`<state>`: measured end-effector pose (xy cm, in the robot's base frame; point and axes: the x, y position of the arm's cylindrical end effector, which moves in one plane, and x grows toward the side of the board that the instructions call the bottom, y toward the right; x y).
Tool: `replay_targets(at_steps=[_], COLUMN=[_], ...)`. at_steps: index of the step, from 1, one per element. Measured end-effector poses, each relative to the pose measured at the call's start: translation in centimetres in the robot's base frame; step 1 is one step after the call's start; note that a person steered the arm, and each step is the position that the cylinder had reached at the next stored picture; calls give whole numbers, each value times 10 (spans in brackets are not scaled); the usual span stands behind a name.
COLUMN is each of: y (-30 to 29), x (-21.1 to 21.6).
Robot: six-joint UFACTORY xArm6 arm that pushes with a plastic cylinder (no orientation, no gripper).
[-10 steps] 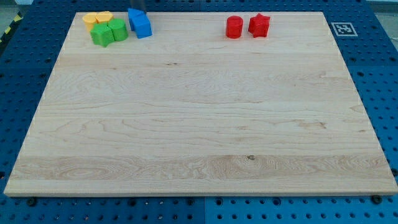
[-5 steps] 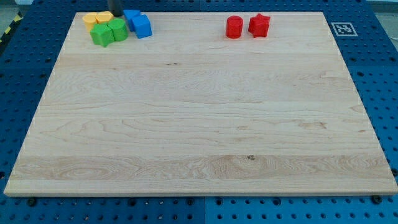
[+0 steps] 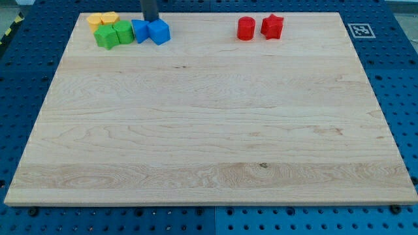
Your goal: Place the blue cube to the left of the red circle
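The blue cube [image 3: 159, 31] sits near the view's top left, touching a second blue block [image 3: 140, 31] on its left. The red circle [image 3: 245, 28] stands far to the right along the top edge, with a red star [image 3: 272, 26] just right of it. My tip [image 3: 151, 20] is right above the two blue blocks, at the seam between them, close to or touching their top edges. A wide stretch of board separates the blue cube from the red circle.
Two green blocks [image 3: 106, 36] [image 3: 124, 31] sit left of the blue ones, touching them. Two yellow blocks [image 3: 96, 19] [image 3: 109, 17] lie above the green ones at the board's top-left corner. The board's top edge [image 3: 196, 12] is close behind.
My tip moved right from above the green and yellow blocks to above the blue pair. The blue cube shifted slightly right and down; the other blue block slid down beside the green one.
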<state>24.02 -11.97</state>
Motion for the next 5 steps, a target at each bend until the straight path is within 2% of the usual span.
replay_targets(at_steps=[2, 5], y=[27, 34], x=[46, 153])
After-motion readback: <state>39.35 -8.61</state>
